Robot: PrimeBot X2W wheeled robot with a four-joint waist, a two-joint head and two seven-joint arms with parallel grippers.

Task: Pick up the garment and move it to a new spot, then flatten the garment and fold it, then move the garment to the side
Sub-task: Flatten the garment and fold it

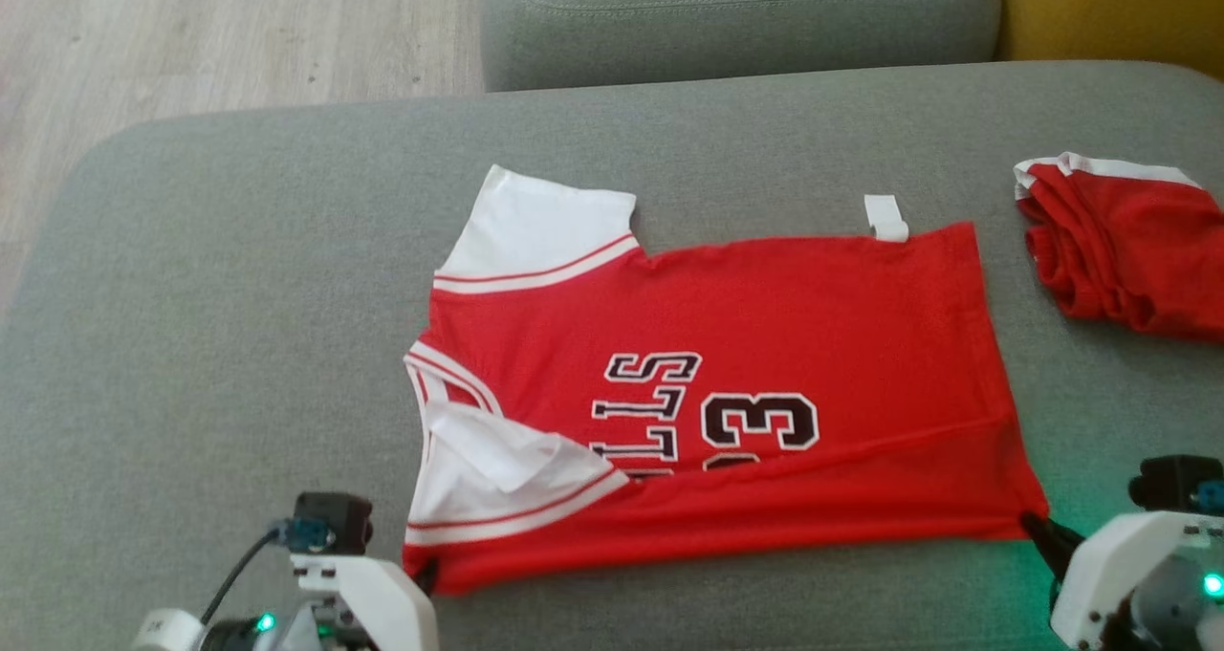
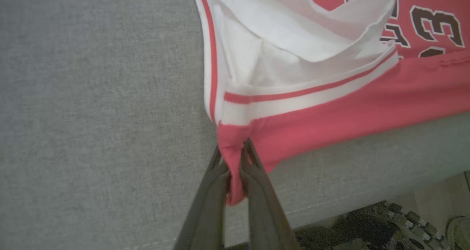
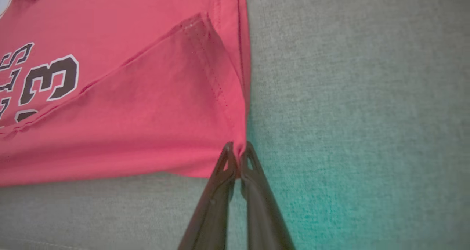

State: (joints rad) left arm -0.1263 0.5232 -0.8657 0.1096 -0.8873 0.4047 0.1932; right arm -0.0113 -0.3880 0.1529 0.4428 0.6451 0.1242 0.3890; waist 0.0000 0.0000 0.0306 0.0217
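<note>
Grey sofa cushion (image 1: 239, 297) fills most of the head view, with a back cushion (image 1: 736, 20) behind it and pale wood floor (image 1: 220, 39) at the far left. Your garment (image 1: 727, 345), a red jersey with white trim, lies spread out in the middle of the cushion, neck to the left and hem to the right. Dark lettering and a number 3 (image 1: 760, 420) read sideways. The far sleeve (image 1: 540, 221) lies flat and white at the far left. The near sleeve (image 1: 507, 479) is crumpled over the body at the near left. A strip of red along the near edge is folded up onto the front and covers the bottom of the print. A small white label (image 1: 885, 218) sticks out past the far edge.

Your left pincer (image 2: 233, 151) is closed tight on the near-left corner of the garment, with red cloth bunched between the fingers just below the striped sleeve band. Your right pincer (image 3: 238, 147) is pinched shut on the near-right hem corner, tips together on the fabric edge. Both corners sit at the near side of the cushion.

A second red garment (image 1: 1119, 249) sits folded at the far right, well apart from the jersey. Green light glows on the cushion beside the right arm.
</note>
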